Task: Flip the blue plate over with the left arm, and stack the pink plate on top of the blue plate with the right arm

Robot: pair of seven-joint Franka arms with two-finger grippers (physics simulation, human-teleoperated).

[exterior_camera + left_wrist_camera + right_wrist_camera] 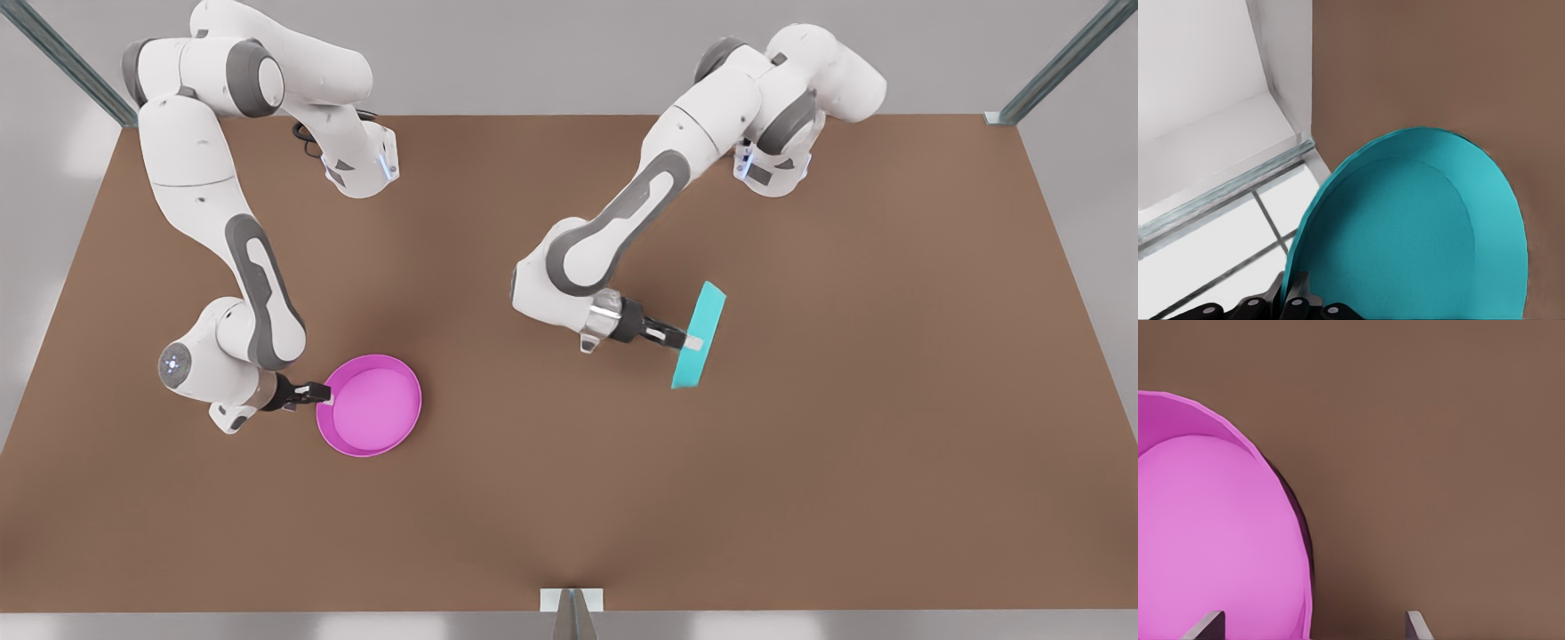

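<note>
The blue plate (709, 307) stands on its edge, tilted and lifted off the brown table, toward the front view's right. My left gripper (689, 340) is shut on its rim. In the left wrist view the blue plate (1411, 240) shows its inside, with the left gripper (1297, 293) clamped at its edge. The pink plate (372, 405) lies right side up on the table at the front view's left. My right gripper (322, 391) is at its rim, open. In the right wrist view the pink plate (1211, 540) has its rim between the spread fingertips (1208, 623).
The brown table (569, 498) stretches wide between the two plates and toward the near edge. A small metal bracket (572, 604) sits at the middle of the near edge. Frame posts (1058, 62) stand at the far corners. The table edge (1308, 140) is well behind the blue plate.
</note>
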